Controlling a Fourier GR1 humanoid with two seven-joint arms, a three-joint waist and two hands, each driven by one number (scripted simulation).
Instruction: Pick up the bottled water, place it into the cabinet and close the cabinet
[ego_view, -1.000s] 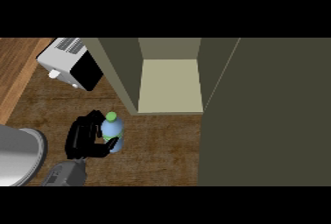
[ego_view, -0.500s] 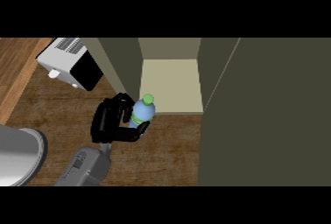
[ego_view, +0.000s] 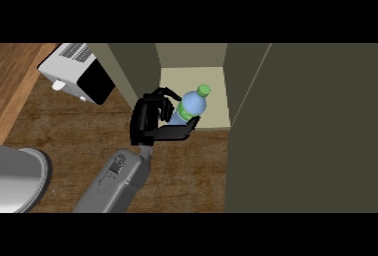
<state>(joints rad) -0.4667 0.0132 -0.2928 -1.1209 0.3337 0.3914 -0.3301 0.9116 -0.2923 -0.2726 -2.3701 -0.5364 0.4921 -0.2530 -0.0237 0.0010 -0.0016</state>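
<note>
At the open cabinet (ego_view: 193, 80), the left hand (ego_view: 151, 122) grips the bottled water (ego_view: 192, 103).

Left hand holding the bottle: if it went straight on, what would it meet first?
The left hand, curled round the bottled water, points into the open cabinet; the way looks free, probably until the back wall, depth unclear.

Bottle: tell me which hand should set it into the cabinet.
Left. The left hand is curled round the bottle and holds it right at the open front of the cabinet. The right hand is not in view.
</note>
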